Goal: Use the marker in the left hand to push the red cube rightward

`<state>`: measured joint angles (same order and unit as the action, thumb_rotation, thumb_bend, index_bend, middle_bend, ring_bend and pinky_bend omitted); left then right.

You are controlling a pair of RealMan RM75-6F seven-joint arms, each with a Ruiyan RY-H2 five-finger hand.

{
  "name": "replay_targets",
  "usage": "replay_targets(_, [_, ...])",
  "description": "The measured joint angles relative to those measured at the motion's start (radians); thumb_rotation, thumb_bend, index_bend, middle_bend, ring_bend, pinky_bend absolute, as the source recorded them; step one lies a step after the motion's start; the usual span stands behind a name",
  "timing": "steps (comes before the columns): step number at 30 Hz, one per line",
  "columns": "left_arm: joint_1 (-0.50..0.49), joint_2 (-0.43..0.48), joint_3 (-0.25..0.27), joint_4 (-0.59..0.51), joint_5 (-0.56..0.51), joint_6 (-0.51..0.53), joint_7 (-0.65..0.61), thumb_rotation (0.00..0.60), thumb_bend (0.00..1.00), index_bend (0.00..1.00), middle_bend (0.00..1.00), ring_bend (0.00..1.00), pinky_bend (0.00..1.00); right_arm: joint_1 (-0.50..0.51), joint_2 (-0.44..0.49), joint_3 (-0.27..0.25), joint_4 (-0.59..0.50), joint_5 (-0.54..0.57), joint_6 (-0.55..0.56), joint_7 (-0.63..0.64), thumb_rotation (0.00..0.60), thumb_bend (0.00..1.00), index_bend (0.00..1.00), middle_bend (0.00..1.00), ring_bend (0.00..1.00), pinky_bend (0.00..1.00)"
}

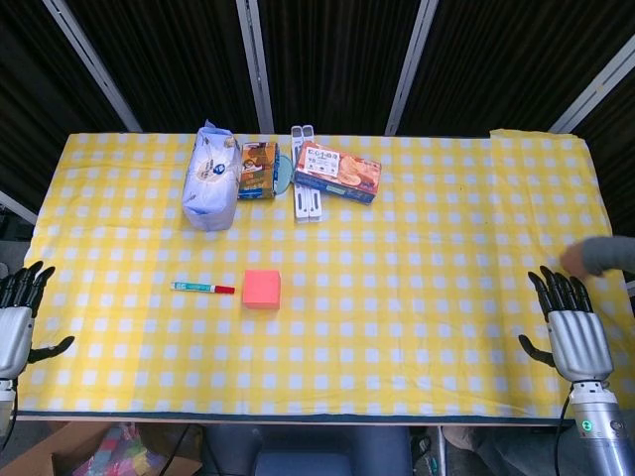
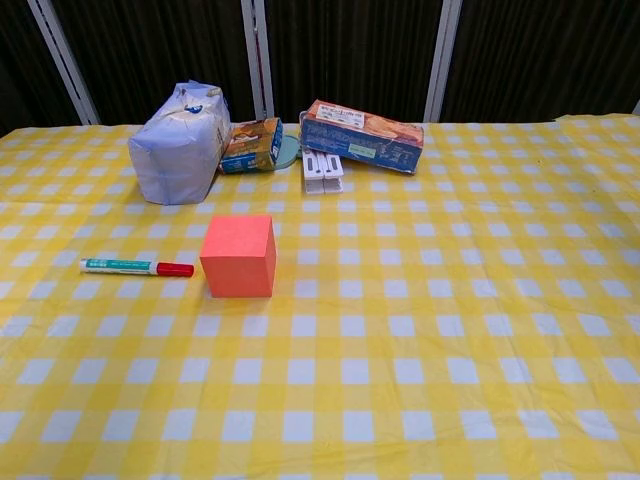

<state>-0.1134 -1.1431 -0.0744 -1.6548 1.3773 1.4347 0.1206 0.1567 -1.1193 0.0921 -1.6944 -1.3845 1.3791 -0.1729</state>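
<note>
The red cube [image 1: 262,289] [image 2: 238,256] sits on the yellow checked tablecloth, left of centre. Just to its left lies the marker [image 1: 202,288] [image 2: 136,267], white with green print and a red cap pointing at the cube, a small gap between them. My left hand [image 1: 18,315] is at the table's left front edge, fingers spread, holding nothing, far from the marker. My right hand [image 1: 571,320] is at the right front edge, fingers spread and empty. Neither hand shows in the chest view.
At the back stand a pale blue bag [image 1: 209,179] [image 2: 178,143], a small orange box [image 1: 258,170], a blue and orange box [image 1: 338,173] [image 2: 362,135] and a white device [image 1: 306,193]. A person's hand [image 1: 595,257] reaches in at the right edge.
</note>
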Motion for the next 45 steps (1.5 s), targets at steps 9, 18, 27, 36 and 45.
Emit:
replay_targets(9, [0.001,0.0,0.001,-0.001,0.001,0.001,0.003,0.6,0.1,0.01,0.0,0.0,0.03,-0.001,-0.001,0.0,0.001,-0.004,0.003,0.001,0.6,0.3,0.0,0.0,0.0,0.0])
replay_targets(18, [-0.002,-0.001,0.001,-0.001,-0.003,-0.007,0.004,0.6,0.1,0.01,0.0,0.0,0.03,0.001,-0.001,0.001,0.001,-0.003,0.0,-0.002,0.6,0.3,0.0,0.0,0.0,0.0])
replay_targets(27, [-0.016,-0.002,-0.011,-0.01,-0.023,-0.027,0.011,0.6,0.1,0.07,0.0,0.0,0.04,0.001,-0.002,0.001,-0.001,0.0,0.001,-0.004,0.6,0.3,0.0,0.0,0.0,0.0])
replay_targets(36, [-0.097,-0.025,-0.068,-0.027,-0.119,-0.119,0.105,0.6,0.16,0.28,0.06,0.0,0.09,0.001,-0.004,0.0,0.003,-0.005,0.003,0.003,0.6,0.3,0.0,0.0,0.0,0.0])
replay_targets(45, [-0.249,-0.154,-0.138,0.017,-0.287,-0.246,0.297,0.6,0.22,0.39,0.1,0.0,0.1,0.001,-0.001,0.001,0.002,-0.006,0.0,0.01,0.6,0.3,0.0,0.0,0.0,0.0])
